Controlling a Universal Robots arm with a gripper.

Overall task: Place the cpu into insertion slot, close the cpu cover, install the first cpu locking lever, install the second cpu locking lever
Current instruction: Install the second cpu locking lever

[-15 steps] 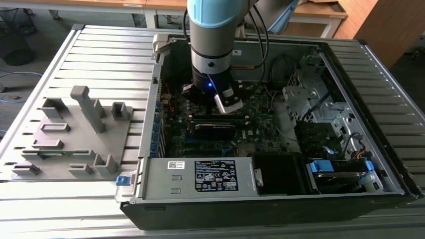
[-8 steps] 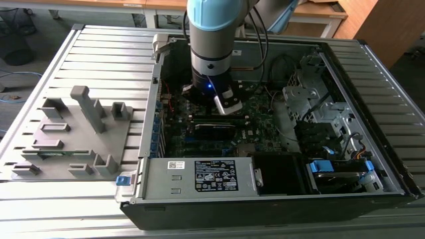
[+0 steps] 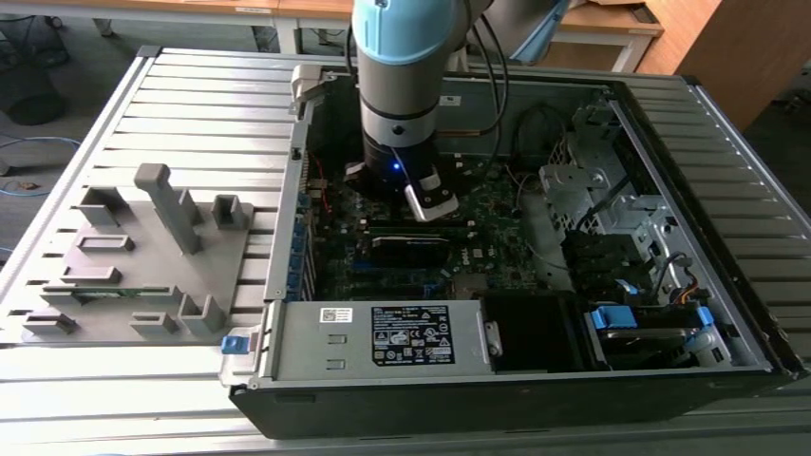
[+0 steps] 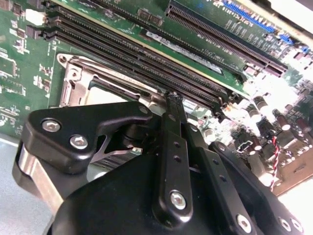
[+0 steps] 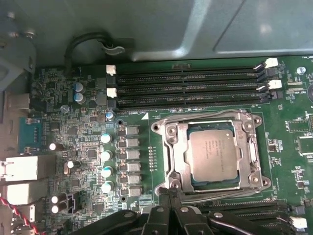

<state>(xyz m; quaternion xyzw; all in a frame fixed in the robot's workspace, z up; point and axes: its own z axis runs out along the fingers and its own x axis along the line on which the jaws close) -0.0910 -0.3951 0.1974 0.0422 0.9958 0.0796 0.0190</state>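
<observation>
Grey plastic fixtures [image 3: 140, 252] sit near the slatted table's [image 3: 190, 104] left edge in the exterior view. Right of them we see the open black computer case [image 3: 533, 380] holding the green circuit board [image 5: 88, 122]. Inside its square silver-rimmed insertion slot [image 5: 168, 147] lies the grey-brown square cpu [image 5: 213, 154], framed by the thin silvery cpu cover [image 5: 254, 156] lying flat. Our black gripper [image 4: 172, 98] hovers at the socket's edge, fingers pressed together, holding nothing.
</observation>
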